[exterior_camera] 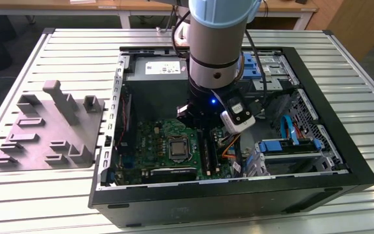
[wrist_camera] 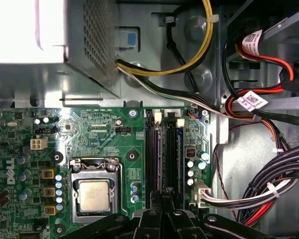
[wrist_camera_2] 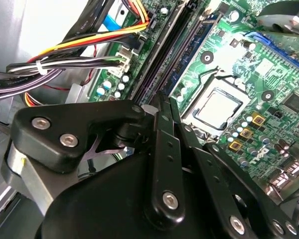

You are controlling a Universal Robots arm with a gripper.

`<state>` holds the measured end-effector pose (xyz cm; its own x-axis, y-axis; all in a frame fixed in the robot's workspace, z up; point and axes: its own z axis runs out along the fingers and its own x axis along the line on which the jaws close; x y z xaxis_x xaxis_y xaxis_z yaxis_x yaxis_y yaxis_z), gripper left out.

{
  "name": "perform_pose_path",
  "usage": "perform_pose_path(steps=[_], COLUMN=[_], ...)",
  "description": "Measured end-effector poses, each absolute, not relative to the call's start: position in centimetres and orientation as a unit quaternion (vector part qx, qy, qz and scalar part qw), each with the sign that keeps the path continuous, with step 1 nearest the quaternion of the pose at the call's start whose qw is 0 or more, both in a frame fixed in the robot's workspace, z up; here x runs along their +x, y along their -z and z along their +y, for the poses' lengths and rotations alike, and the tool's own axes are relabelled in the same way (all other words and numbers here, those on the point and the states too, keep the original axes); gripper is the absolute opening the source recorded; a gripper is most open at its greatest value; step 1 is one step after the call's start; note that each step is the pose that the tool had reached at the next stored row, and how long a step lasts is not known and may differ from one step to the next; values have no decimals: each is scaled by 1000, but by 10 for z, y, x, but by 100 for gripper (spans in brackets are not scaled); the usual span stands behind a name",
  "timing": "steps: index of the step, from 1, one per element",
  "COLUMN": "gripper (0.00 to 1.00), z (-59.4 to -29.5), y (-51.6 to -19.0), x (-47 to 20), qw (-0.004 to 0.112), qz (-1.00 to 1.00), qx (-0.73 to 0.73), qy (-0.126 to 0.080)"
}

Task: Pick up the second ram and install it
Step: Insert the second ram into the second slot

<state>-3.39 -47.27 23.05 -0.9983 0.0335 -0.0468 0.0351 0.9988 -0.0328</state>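
Note:
My gripper [exterior_camera: 196, 118] reaches down into the open computer case [exterior_camera: 343, 161], over the motherboard [exterior_camera: 149, 141]. Its jaws are shut, with the thin fingertips pressed together in both wrist views [wrist_camera_2: 163, 99] [wrist_camera: 162, 195]. They sit directly over the near end of the long black memory slot rails [wrist_camera: 163, 144] [wrist_camera_2: 177, 45]. A thin purplish-grey strip [wrist_camera: 158, 149] runs along the rail in line with the fingertips. I cannot tell whether it is the second ram seated on edge or part of the slot. Nothing shows between the fingers.
The processor socket [wrist_camera: 93, 195] lies beside the slots. Bundled power cables [wrist_camera: 269, 189] and a yellow-black harness [wrist_camera: 199, 45] run close on the other side. The metal power supply box [wrist_camera: 50, 40] stands beyond. A grey plastic block with upright posts [exterior_camera: 47, 129] rests outside the case at the exterior view's left.

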Motion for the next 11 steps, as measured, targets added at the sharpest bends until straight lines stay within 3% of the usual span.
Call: perform_pose_path(steps=[11], gripper=[11], z=[-466], y=[-227], x=[-34], qw=[23], qz=[999], qx=[18], qy=[22])
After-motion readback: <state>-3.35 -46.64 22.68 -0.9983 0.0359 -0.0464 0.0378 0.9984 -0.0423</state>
